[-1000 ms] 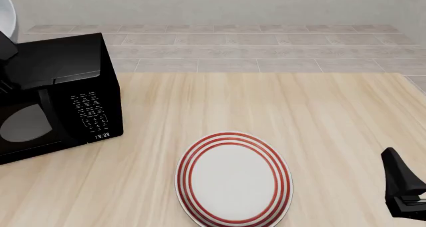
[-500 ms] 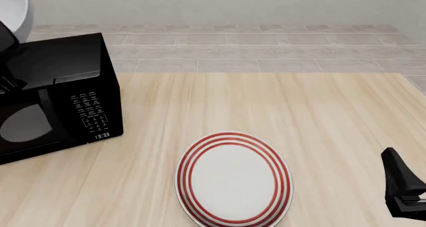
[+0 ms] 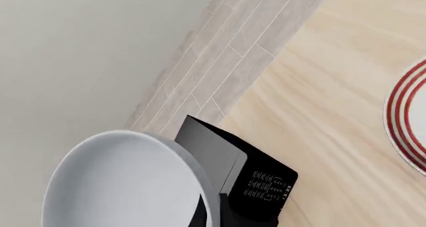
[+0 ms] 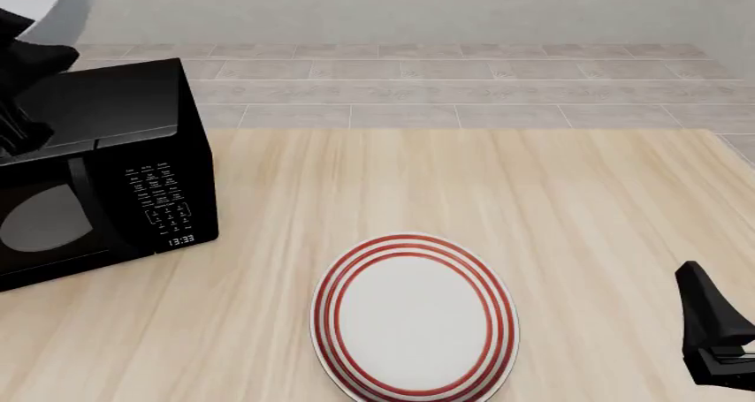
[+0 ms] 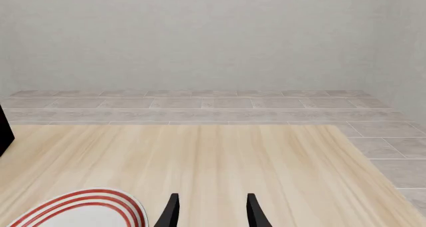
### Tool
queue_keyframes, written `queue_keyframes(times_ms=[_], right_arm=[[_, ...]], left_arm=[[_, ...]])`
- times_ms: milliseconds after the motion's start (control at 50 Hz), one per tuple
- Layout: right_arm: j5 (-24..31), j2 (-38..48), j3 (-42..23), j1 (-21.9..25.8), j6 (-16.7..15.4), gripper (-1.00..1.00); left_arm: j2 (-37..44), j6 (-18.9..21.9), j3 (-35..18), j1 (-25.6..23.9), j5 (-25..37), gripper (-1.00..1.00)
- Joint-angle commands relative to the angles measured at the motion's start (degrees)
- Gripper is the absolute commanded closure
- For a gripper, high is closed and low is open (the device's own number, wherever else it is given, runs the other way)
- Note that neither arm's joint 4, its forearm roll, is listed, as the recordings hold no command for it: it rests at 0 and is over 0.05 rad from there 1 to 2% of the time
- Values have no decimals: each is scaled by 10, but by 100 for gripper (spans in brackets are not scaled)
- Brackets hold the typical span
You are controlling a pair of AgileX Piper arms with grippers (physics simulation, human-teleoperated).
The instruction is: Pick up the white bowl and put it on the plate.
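I cannot see the left jaws; I judge them clenched on the white bowl (image 3: 123, 182), since it hangs in mid-air high above the microwave (image 4: 101, 168), at the far left of the desk (image 4: 567, 199). The lift gives clearance for the carry. The bowl is tipped, its opening facing the wrist camera; being round, it has no long axis. The right gripper (image 5: 209, 211) hovers released, parked near the plate (image 4: 413, 318), which lies flat and bare, well apart from the bowl.
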Motion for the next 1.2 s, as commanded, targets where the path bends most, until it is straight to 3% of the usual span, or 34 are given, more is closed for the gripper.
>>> queue_keyframes(times_ms=[20,140,320,360,440,520,640,800,980,1200], right_arm=[[-1,1,0,0,0,-100],[-1,1,0,0,0,-100],[-1,1,0,0,0,-100],[-1,1,0,0,0,-100],[-1,1,0,0,0,-100],[-1,1,0,0,0,-100],[-1,1,0,0,0,-100],[-1,1,0,0,0,-100],[-1,1,0,0,0,-100],[-1,1,0,0,0,-100]], left_arm=[[-6,-38,-32,-59,21,100],[-6,-75,-47,-98,34,100],[-1,-87,-59,-131,35,100],[7,-122,-90,-152,49,100],[4,-102,-64,-154,35,100],[8,-134,-97,-180,51,100],[9,-130,-91,-193,52,100],[20,-160,-106,-241,51,100],[26,-138,-57,-269,20,100],[43,-141,-23,-306,-11,100]])
